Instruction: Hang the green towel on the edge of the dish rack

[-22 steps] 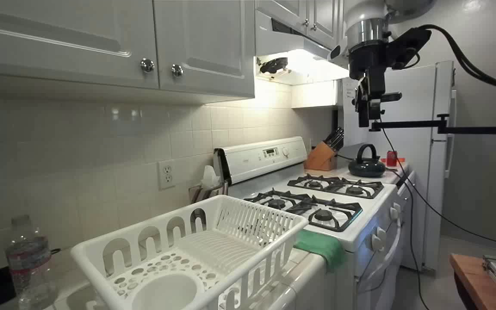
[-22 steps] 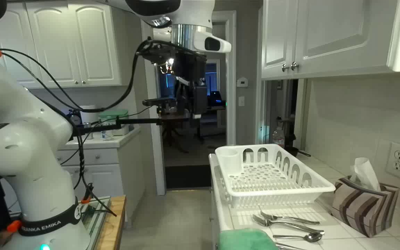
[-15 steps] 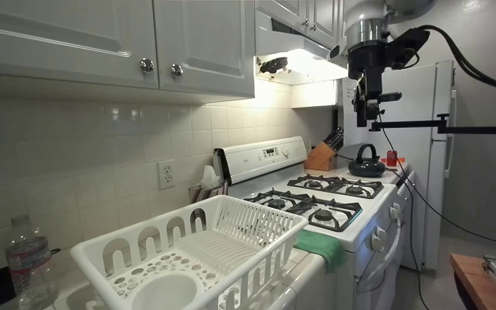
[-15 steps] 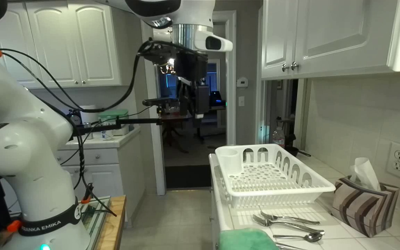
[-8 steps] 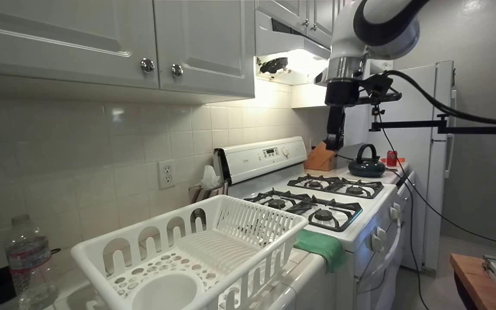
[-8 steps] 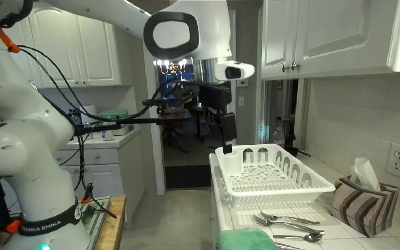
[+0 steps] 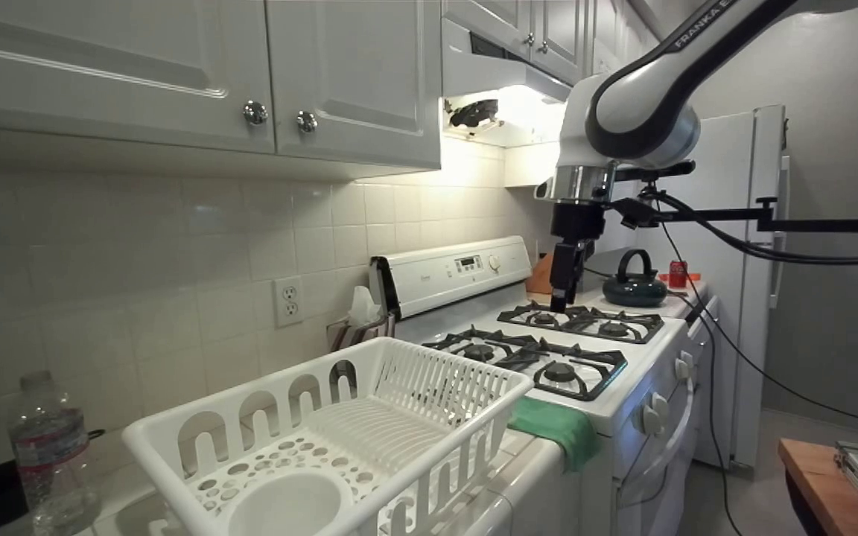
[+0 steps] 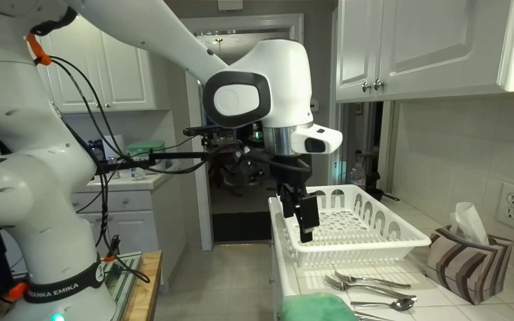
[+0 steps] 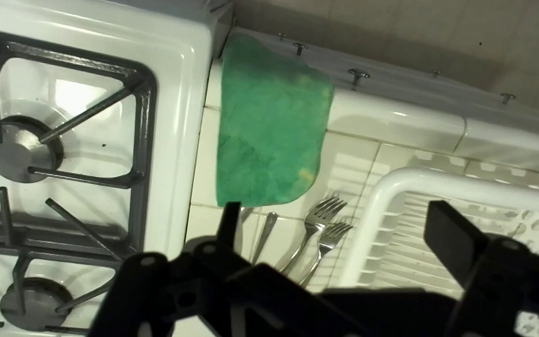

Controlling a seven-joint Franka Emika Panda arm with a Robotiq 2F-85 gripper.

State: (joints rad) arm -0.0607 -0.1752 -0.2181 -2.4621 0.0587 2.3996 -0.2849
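The green towel [image 7: 554,428] lies flat on the counter beside the stove, one end hanging over the front edge. It also shows in an exterior view [image 8: 317,307], cut off by the frame, and in the wrist view [image 9: 274,121]. The white dish rack [image 7: 444,450] stands on the counter next to it; its rim shows in an exterior view [image 8: 364,246] and in the wrist view [image 9: 367,229]. My gripper [image 9: 335,215] is open and empty, pointing down above the counter, apart from the towel. It shows in both exterior views [image 7: 561,298] [image 8: 300,227].
Forks [image 8: 368,287] and a spoon [image 8: 402,304] lie between towel and rack. A tissue box [image 8: 469,263] stands by the wall. The stove [image 7: 608,413] with raised grates adjoins the towel. Upper cabinets [image 8: 444,49] overhang the counter. A black camera arm [image 7: 712,216] sticks out nearby.
My arm has reached outward and lowered the gripper from high up toward the counter, moving right in the exterior view that shows the robot base. The towel and rack have not moved.
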